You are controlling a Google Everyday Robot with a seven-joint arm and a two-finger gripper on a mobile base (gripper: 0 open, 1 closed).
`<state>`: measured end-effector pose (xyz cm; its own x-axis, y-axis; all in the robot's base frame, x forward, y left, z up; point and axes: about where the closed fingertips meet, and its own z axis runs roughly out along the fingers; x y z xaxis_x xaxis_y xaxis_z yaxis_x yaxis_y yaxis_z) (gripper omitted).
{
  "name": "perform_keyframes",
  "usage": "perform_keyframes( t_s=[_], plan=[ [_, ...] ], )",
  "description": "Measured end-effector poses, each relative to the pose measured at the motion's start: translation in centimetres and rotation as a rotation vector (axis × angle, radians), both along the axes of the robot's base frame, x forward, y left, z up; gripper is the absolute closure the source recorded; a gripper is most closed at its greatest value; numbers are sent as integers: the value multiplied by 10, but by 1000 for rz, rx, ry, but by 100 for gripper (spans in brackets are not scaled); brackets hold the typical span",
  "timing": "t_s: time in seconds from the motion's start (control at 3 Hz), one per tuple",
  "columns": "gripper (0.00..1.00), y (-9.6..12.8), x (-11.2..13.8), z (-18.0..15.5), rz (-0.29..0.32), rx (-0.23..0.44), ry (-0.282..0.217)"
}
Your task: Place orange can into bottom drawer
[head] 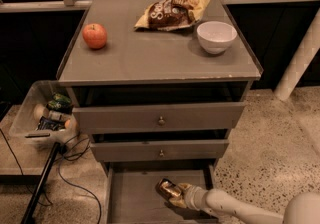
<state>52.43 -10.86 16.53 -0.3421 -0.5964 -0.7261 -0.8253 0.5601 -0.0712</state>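
The orange can [167, 188], shiny gold-brown, lies tilted inside the bottom drawer [132, 202], which is pulled open at the foot of the cabinet. My gripper [176, 193] reaches in from the lower right on a pale arm and is opening at the can, just above the drawer floor toward its right side. The fingers are partly hidden by the can.
The two upper drawers [161, 118] are slightly open. On the cabinet top sit an apple [94, 35], a snack bag [172, 11] and a white bowl [216, 36]. A clear bin of items [42, 115] and cables lie on the floor at left. A white post [300, 58] stands right.
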Motion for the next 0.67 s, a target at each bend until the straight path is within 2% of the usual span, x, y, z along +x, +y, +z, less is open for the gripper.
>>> perform_keyframes(
  t_s=[0.33, 0.67],
  plan=[
    [0, 0, 0, 0, 0, 0, 0],
    [0, 0, 0, 0, 0, 0, 0]
  ],
)
